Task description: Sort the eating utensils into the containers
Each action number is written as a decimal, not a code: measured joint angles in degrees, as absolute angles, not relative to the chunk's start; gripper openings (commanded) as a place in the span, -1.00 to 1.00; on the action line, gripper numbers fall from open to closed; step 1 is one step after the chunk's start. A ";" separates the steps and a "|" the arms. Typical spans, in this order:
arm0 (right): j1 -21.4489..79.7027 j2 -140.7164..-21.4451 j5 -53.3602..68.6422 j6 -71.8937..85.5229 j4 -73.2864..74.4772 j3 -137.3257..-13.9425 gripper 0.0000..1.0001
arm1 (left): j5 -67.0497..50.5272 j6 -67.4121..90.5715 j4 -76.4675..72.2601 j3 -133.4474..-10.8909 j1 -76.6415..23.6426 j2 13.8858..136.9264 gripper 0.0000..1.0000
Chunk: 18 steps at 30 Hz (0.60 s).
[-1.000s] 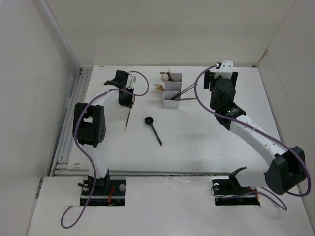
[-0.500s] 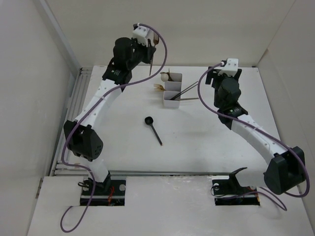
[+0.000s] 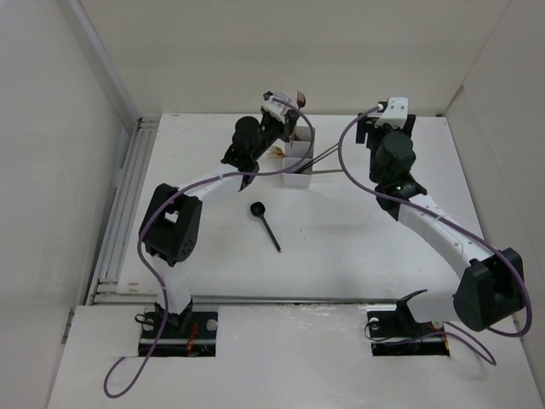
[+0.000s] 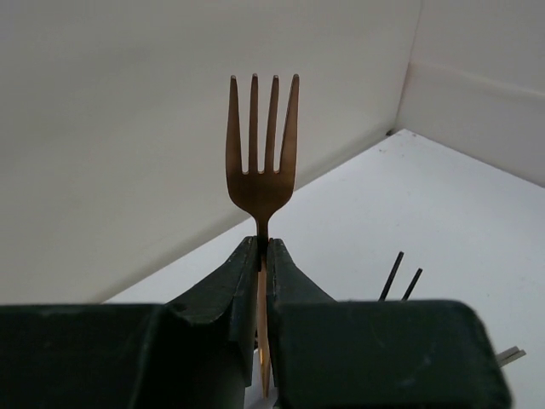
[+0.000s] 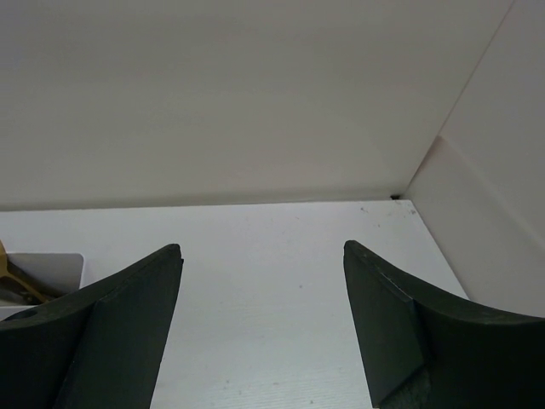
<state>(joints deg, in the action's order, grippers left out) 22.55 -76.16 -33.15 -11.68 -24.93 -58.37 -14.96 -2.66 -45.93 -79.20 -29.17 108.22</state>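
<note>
White walls are enclosing the table (image 3: 341, 247). At twelve o'clock the left gripper (image 4: 262, 247) is pinching one copper fork (image 4: 261, 187) upright over the white box (image 3: 298, 178), partly hiding it overhead. One black spoon (image 3: 266, 227) is lying at the box's six o'clock. The left wrist view alone is resolving four tines and two chopsticks (image 4: 392, 274). At one o'clock the right gripper (image 5: 262, 264) is hanging, fingers spread.

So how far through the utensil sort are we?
Done: some pieces already sit in the white box, chopsticks among them. In hand: the left gripper is shut on a copper fork, tines up, at the box. Left: the black spoon lying on the table. The right gripper is open and empty.
</note>
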 measured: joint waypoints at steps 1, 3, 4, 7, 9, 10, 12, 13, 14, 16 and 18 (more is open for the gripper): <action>22.55 -76.09 -32.99 -12.08 -24.93 -58.46 0.62 | -14.41 -2.68 -48.51 -78.35 -29.61 108.60 -1.00; 22.55 -75.90 -32.80 -12.71 -24.86 -58.50 0.62 | -13.69 -2.24 -51.81 -77.38 -30.26 108.99 -1.00; 22.55 -75.83 -32.71 -13.04 -24.80 -58.59 0.62 | -13.30 -1.80 -53.12 -76.99 -30.52 109.14 -1.00; 22.55 -75.77 -32.69 -14.31 -24.45 -59.35 0.62 | -12.32 -0.27 -56.99 -76.27 -30.89 109.93 -1.00; 22.55 -75.77 -32.51 -15.25 -24.03 -60.23 0.62 | -10.83 0.64 -59.44 -76.14 -31.07 111.28 -1.00; 22.55 -75.77 -32.40 -15.75 -23.81 -60.82 0.62 | -9.98 0.93 -60.73 -76.09 -31.07 112.18 -1.00; 22.55 -75.77 -32.18 -16.56 -23.49 -62.06 0.62 | -8.49 1.17 -62.65 -76.09 -31.07 114.19 -1.00; 22.55 -75.77 -32.05 -17.02 -23.35 -62.72 0.62 | -7.94 1.21 -63.55 -76.12 -31.07 115.28 -1.00; 22.55 -75.75 -31.97 -17.34 -23.38 -63.16 0.62 | -7.49 1.32 -64.14 -76.12 -31.07 116.38 -1.00; 22.55 -75.40 -31.79 -18.17 -23.24 -63.51 0.62 | -6.79 1.87 -64.75 -76.12 -31.05 118.30 -1.00; 22.55 -74.83 -31.66 -18.87 -22.70 -63.53 0.62 | -6.15 2.59 -64.75 -76.12 -31.07 119.94 -1.00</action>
